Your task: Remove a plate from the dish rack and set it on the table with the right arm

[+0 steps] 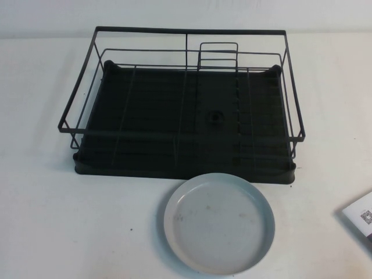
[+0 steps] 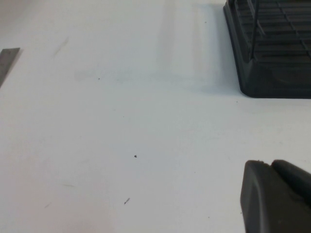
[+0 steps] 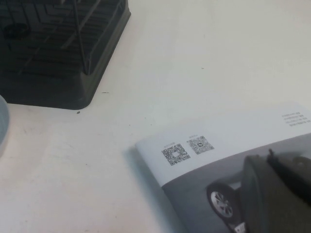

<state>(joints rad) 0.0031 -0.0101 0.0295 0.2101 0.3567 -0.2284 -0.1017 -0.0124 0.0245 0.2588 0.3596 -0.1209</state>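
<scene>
The round, pale grey-blue plate [image 1: 219, 222], smooth with a raised rim and faint specks, lies flat on the matte white table [image 1: 52, 221] just in front of the black wire dish rack [image 1: 183, 104]. The right gripper [image 3: 279, 194], fingers closed and empty, hangs over a glossy printed card [image 3: 204, 155]. The left gripper [image 2: 277, 196] hangs over bare table beside the rack's moulded tray corner; its fingers are closed and empty

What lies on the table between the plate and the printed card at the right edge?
Nothing: in the high view the table is bare between the plate and the printed card.
</scene>
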